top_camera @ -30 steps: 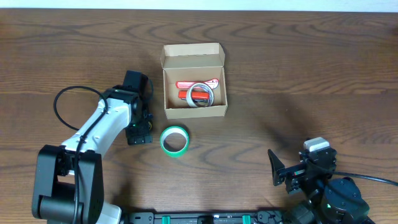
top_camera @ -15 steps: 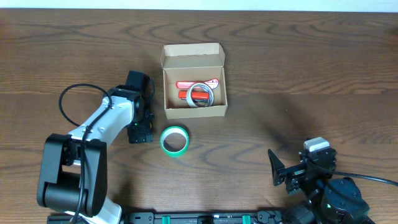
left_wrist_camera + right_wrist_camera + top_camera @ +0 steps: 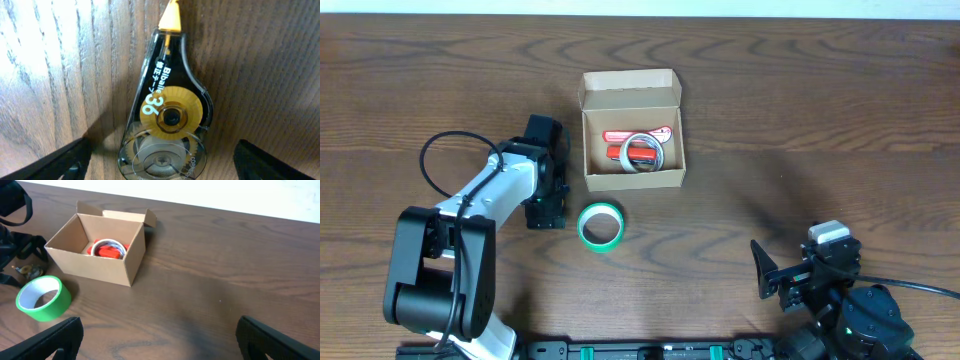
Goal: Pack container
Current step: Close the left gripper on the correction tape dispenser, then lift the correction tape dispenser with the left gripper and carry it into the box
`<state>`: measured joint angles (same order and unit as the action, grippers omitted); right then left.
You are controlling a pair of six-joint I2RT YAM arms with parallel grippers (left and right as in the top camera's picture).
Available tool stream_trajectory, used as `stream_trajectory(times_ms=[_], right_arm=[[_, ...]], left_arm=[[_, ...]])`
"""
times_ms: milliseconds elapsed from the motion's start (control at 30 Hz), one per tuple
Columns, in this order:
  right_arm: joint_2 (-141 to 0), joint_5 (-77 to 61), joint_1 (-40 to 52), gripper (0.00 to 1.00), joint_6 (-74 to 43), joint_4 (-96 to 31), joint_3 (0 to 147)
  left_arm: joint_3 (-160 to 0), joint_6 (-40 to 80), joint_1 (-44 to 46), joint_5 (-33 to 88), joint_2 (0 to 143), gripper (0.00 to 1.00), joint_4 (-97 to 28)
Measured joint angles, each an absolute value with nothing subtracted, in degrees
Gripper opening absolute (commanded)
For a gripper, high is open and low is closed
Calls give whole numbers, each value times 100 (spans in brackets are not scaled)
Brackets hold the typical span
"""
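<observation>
We're hovering the L hand (image 3: 162,152) low over the desk (image 3: 800,120), jaws standing wide and gripping nothing. A correction-tape dispenser (image 3: 167,115) is lying flat btwn the fingers (image 3: 60,160), w/ bare wood showing either side, so no contact yet. The container (image 3: 632,181) is sitting open at approx. 2 o'clock from that hand in the overhead view, near but apart. Its lid flap (image 3: 628,90) is standing back at the 12 o'clock side, and it's already carrying a clear roll (image 3: 645,167) and a red item (image 3: 638,134). A green tape roll (image 3: 600,242) is waiting at the container's 7 o'clock. The R hand (image 3: 159,342) is idling well off at 5 o'clock, fingers spread, nothing btwn them. We're judging the risks as follows. The dispenser is leaning a little off the fingers' line, orange tip toward 12 o'clock in the wrist view, so a squeeze is probably going to twist it or squirt it out, esp. on that slick rounded shell. It's also thin, so coming in too high is risking a pinch on air, and too low a scrape on wood. On the carry, we're likely clipping the container's near wall and shoving the light cardboard. W/ the inside partly filled, the dispenser may be ending up perched on the clear roll instead of settling.
</observation>
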<state>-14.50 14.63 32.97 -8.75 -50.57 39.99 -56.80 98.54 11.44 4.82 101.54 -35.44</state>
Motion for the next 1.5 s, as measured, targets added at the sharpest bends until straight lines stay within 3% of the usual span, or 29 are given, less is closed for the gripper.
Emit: stream_trajectory(times_ms=[433,867,1167,1500], right_arm=[[-1450,1466,3297,99,-875,-5057,3999],[-1450,1463,3297,99,-875,-5057,3999],[-1450,1463,3297,99,-875,-5057,3999],[-1450,1463,3297,99,-875,-5057,3999]], left_arm=[[-5680,9747,1144,587,10169,57,-3542],[-5680,9745,1144,587,10169,51,-3542],[-5680,9745,1144,602,10169,40,-3542],[-5680,9745,1144,609,10158,40,-3542]])
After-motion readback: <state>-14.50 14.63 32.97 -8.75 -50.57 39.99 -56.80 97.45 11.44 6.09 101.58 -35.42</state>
